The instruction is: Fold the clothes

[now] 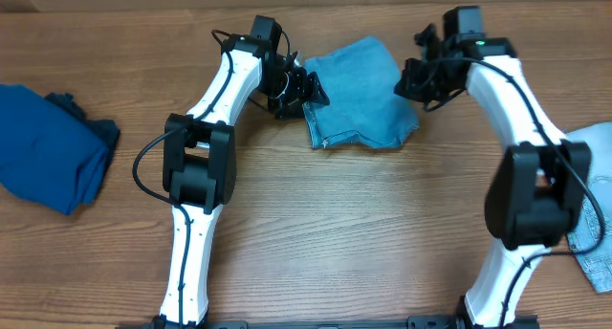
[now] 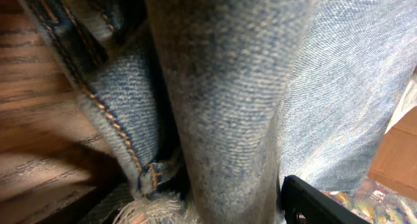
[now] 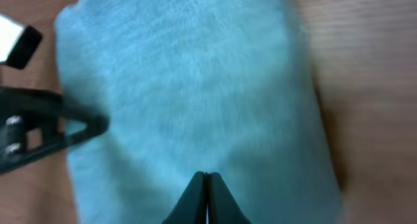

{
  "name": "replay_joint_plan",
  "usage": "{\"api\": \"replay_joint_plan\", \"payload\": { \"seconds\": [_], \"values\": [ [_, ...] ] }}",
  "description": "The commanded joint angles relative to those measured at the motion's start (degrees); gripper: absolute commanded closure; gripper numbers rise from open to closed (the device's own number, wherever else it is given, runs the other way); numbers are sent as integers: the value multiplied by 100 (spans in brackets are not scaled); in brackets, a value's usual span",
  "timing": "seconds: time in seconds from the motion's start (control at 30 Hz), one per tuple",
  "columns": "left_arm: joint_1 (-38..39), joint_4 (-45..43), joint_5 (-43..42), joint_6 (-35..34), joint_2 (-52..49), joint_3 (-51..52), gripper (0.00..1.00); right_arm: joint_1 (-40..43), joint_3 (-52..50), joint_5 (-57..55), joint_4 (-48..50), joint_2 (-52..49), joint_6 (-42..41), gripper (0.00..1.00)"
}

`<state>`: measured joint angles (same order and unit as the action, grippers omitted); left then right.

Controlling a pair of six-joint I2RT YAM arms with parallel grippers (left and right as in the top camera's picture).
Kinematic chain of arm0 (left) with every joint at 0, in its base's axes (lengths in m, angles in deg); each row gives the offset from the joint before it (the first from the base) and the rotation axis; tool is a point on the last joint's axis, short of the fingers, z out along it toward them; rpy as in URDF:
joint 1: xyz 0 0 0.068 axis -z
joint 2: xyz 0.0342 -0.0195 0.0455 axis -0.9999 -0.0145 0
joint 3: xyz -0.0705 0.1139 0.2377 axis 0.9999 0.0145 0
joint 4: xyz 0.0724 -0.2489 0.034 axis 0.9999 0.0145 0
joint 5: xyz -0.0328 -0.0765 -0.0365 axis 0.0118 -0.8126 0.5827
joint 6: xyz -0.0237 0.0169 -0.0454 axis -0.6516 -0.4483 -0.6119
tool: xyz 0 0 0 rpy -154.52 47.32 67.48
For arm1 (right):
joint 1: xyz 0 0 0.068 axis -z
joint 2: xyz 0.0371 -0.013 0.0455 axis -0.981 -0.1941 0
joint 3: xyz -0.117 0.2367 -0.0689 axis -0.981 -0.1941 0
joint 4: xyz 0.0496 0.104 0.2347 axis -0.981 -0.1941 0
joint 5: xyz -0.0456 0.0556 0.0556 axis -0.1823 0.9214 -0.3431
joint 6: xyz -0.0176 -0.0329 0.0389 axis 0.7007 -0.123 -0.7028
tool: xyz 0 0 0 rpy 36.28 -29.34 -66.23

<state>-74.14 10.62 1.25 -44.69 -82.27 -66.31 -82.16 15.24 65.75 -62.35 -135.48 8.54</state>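
While the left hand [image 1: 308,88] grips the denim [image 1: 368,92], the right hand [image 3: 207,180] hovers above it, closed and empty

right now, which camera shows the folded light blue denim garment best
The overhead view: the folded light blue denim garment shows nearly whole on the wooden table. The left wrist view gives only a close-up of its stitched seam and frayed hem; the right wrist view, a blurred patch of cloth.

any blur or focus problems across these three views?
Overhead: evenly lit and sharp except for the motion-blurred right arm. Left wrist: the denim garment fills the frame at close range, its stitching fairly sharp, while the table at lower left is smeared. Right wrist: soft throughout, garment and table both blurred; only the right gripper tips read cleanly.
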Motion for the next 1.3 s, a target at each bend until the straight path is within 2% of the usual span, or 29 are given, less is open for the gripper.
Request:
{"api": "replay_joint_plan", "payload": {
  "seconds": [0.0, 0.07, 0.23, 0.37, 0.43, 0.6, 0.73, 1.03, 1.1, 1.2, 1.27],
  "values": [
    [140, 168, 428, 92, -603, 334, 24, -212, 24, 138, 575, -407, -153, 96],
    [140, 251, 426, 122, -597, 332, 24, -243, 24, 39, 929, -817, -382, 96],
    [-42, 708, 490, 450, -236, 197, 24, -256, 24, 31, 951, -1362, -411, 96],
    [-348, 1128, 1250, 452, 286, 197, 20, -289, 24, 31, 944, -1360, -411, 96],
    [-417, 802, 1327, 452, 286, 319, 14, -297, 24, 33, 922, -1360, -413, 96],
    [-57, 291, 1331, 542, 149, 446, 13, -297, 24, 33, 922, -1360, -411, 96],
    [321, 144, 1255, 544, -256, 448, 16, -297, 24, 33, 890, -1360, -411, 96],
    [387, -651, 280, 769, -413, 448, 23, -297, 24, 33, 861, -1360, -411, 96],
    [387, -852, -81, 951, -411, 448, 28, -297, 24, 31, 852, -1360, -411, 96],
    [356, -706, 90, 885, -398, 444, 34, -297, 24, 33, 846, -1360, -411, 96],
    [286, -623, 142, 855, -376, 439, 34, -297, 24, 31, 841, -1360, -409, 96]
  ]
}}
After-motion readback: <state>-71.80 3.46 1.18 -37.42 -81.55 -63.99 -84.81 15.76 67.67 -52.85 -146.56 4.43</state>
